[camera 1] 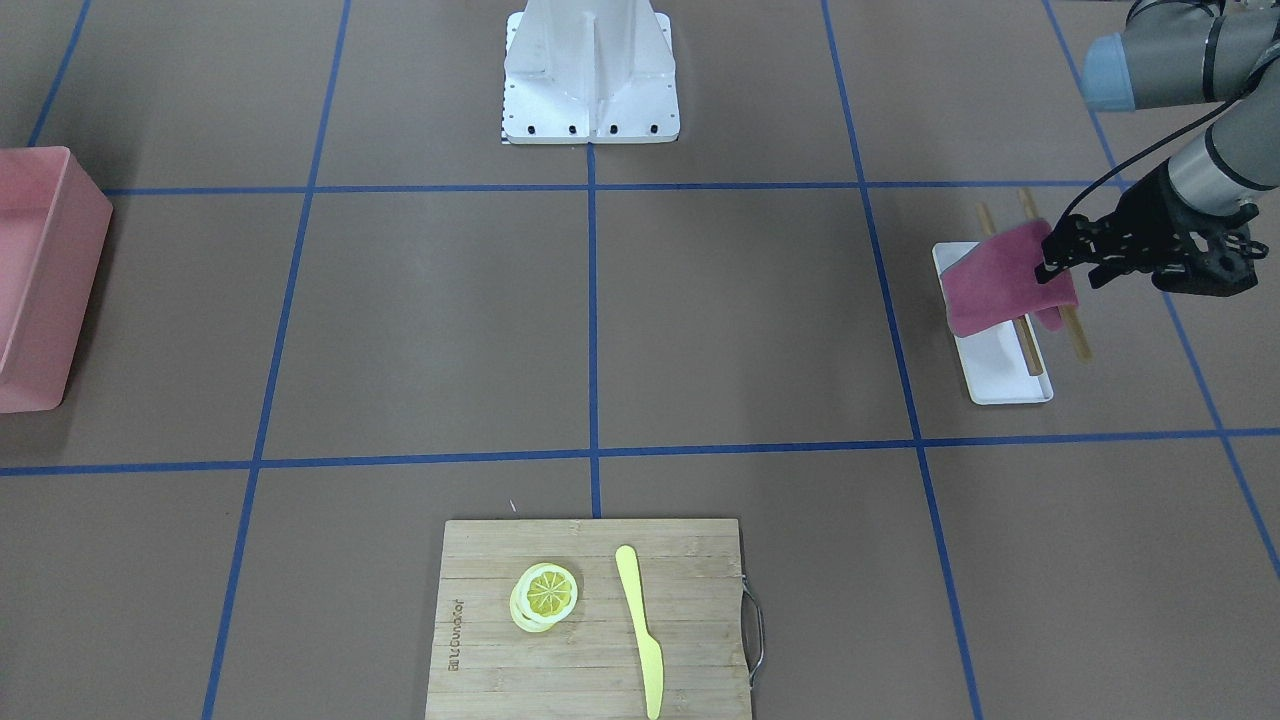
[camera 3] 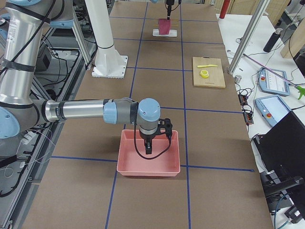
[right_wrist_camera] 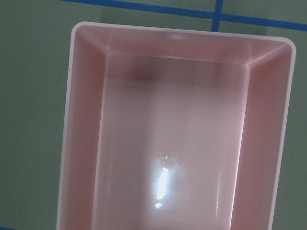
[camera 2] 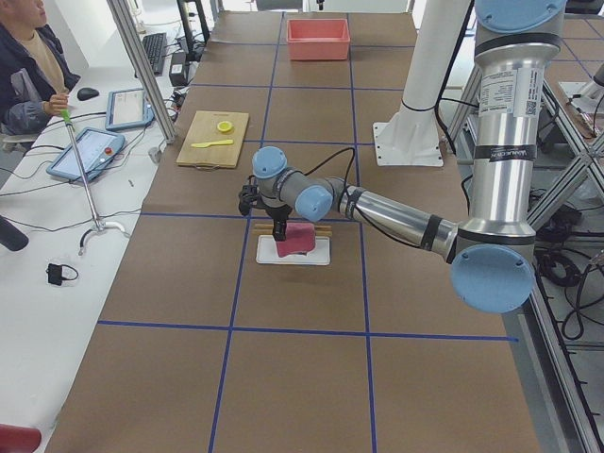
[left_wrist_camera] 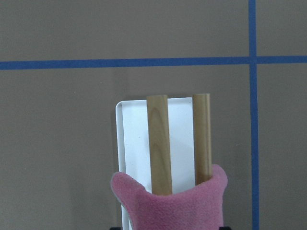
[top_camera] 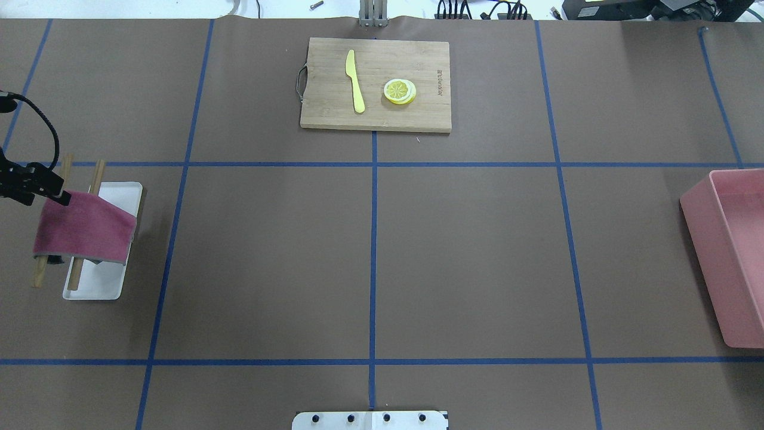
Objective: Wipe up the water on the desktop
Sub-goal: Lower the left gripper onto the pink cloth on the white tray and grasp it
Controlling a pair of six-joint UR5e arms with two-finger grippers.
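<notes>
The brown desktop (camera 1: 750, 320) with blue tape lines shows no water that I can make out. My left gripper (camera 1: 1055, 258) is part open at the edge of a magenta cloth (camera 1: 1000, 285), which hangs over a narrow white tray (camera 1: 1005, 375) holding two wooden sticks (left_wrist_camera: 159, 143). In the overhead view the gripper (top_camera: 57, 194) and the cloth (top_camera: 83, 230) are at the far left. My right gripper (camera 3: 148, 148) hangs over a pink bin (camera 3: 128, 162); it is open.
A bamboo cutting board (camera 1: 590, 620) with lemon slices (camera 1: 546, 594) and a yellow knife (camera 1: 640, 630) lies at the operators' side. The robot base (camera 1: 590, 80) stands mid-table. The pink bin (top_camera: 734, 251) is at the robot's right. A person sits beside the table (camera 2: 28, 66).
</notes>
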